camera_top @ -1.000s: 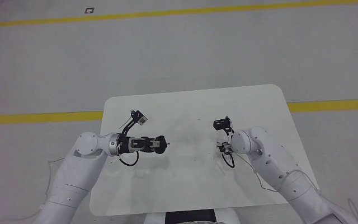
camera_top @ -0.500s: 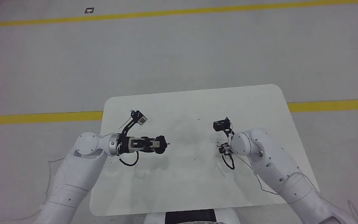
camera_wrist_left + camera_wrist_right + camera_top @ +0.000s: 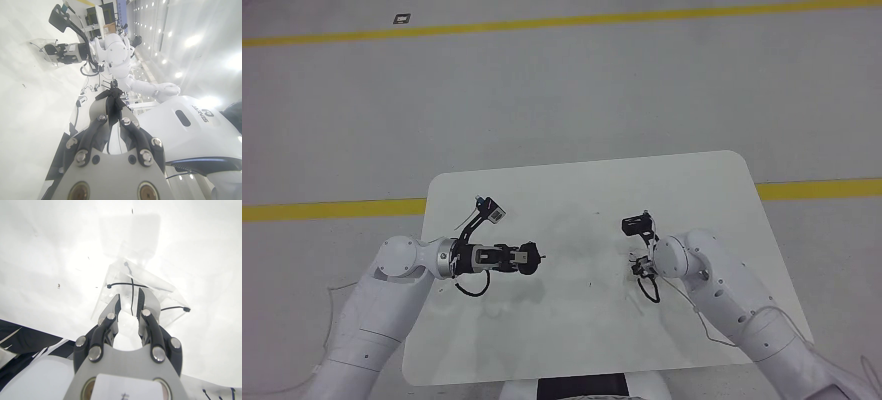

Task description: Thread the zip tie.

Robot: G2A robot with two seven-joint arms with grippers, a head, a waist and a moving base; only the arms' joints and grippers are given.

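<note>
Right gripper (image 3: 129,292): metal fingers with ribbed black pads (image 3: 118,304), parted to a moderate gap and holding nothing. It is lowered into the open top of a clear plastic box (image 3: 170,298). One zip tie (image 3: 132,302), a thin black strip with a small square head at its far end, runs lengthwise through the gap. It lies close against one pad, though contact cannot be confirmed.

Clear plastic box: transparent, flat-walled and sharp-edged, standing on the table (image 3: 692,180) on the robot's right side.

Further ties: two black ones in the box. One (image 3: 121,284) lies crosswise under the first, and one (image 3: 175,308) lies by the box's outer corner.

Left gripper (image 3: 113,94): jaws pressed together, the tips covered in crumpled black material. A thin black strip (image 3: 119,138) trails back between the finger links. The gripper is held level over the table's left half, pointing toward the right gripper and well apart from it.

Table: white, smooth, round-cornered, with a few small dark specks (image 3: 58,286).
</note>
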